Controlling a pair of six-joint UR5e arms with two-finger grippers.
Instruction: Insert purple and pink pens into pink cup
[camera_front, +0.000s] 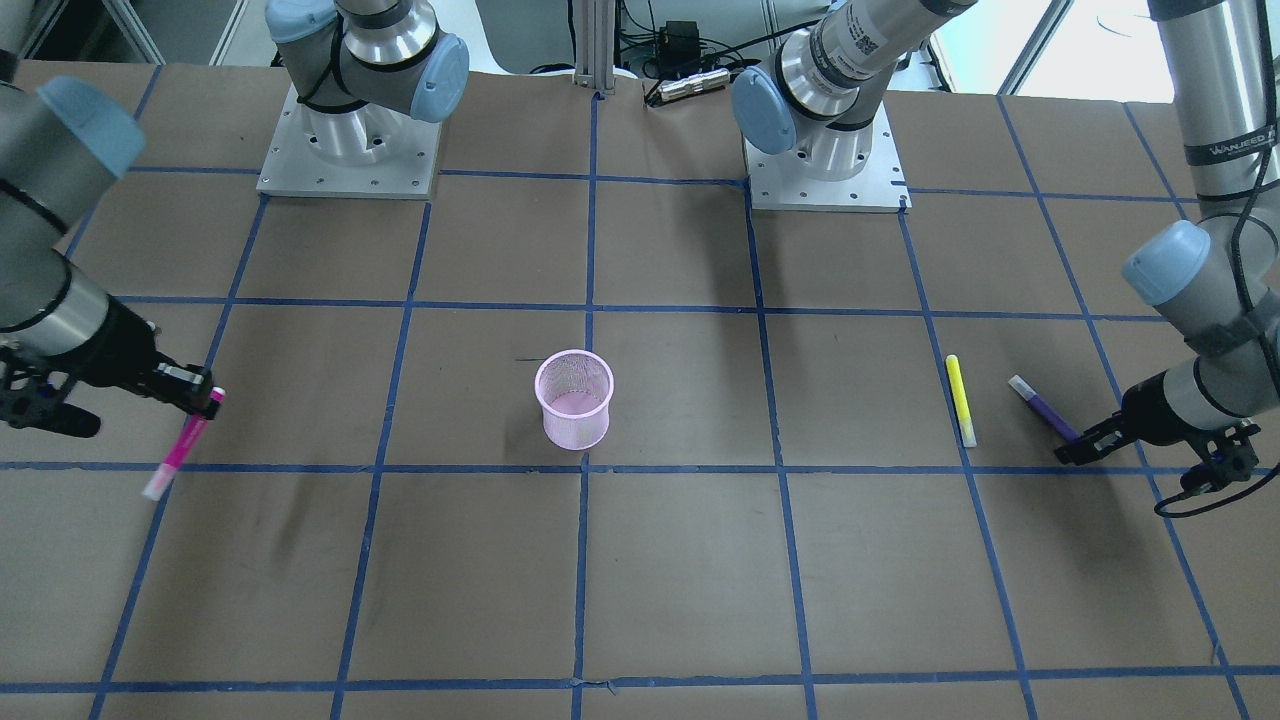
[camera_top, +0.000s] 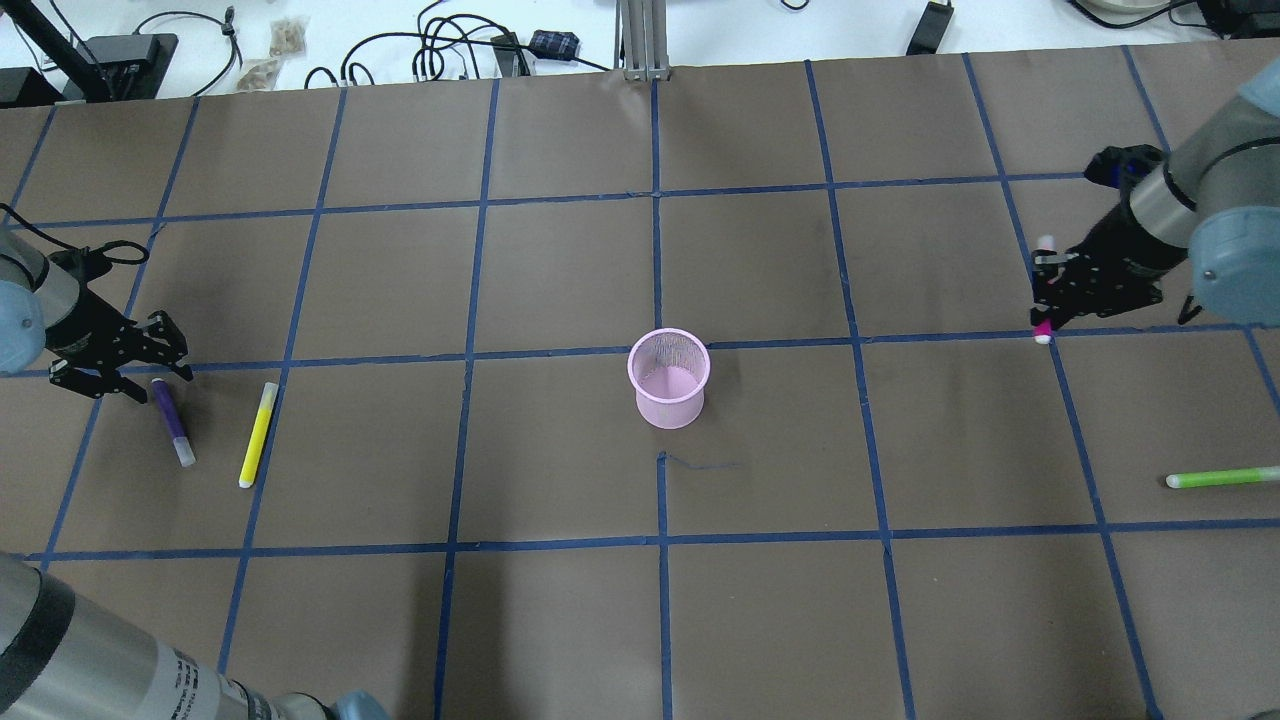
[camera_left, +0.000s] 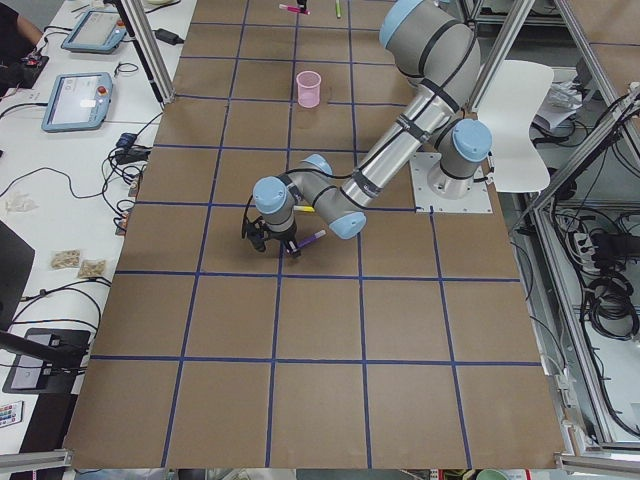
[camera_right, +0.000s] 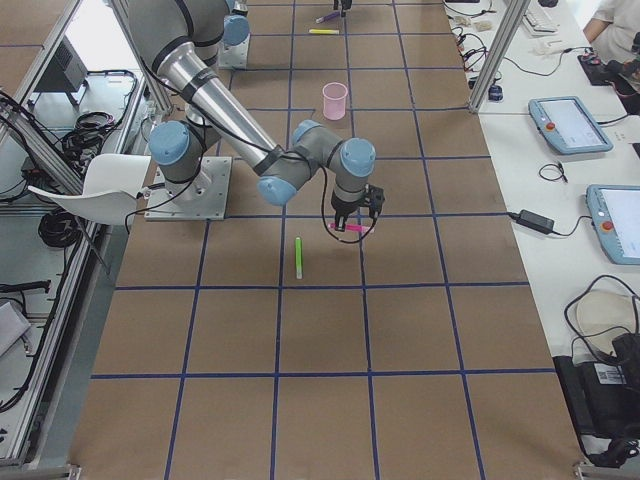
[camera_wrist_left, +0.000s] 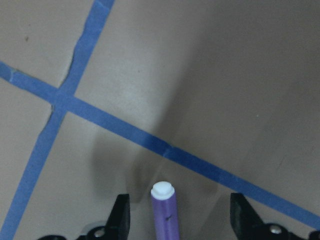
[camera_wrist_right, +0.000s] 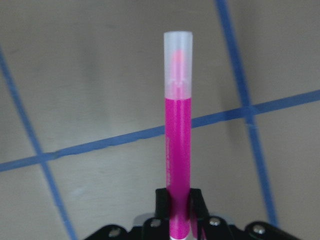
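Pink pen (camera_wrist_right: 177, 150) gripped, right end effector (camera_wrist_right: 178, 201); arm lettering (camera_front: 1226, 150) blurred

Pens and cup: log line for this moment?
left gripper: open astride purple pen | right gripper: shut on pink pen | cup: upright, empty

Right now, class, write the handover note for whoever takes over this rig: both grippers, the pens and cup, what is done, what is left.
Right gripper: shut on the pink pen, held above the table, off to the side of the cup.
Left gripper: open, fingers either side of the purple pen, which lies on the table ungripped.
Pink cup: upright mid-table, no pens in it.
Done: pink pen picked up.
Left: grip the purple pen, carry both to the cup, insert them.
Leave the yellow pen and green pen alone.
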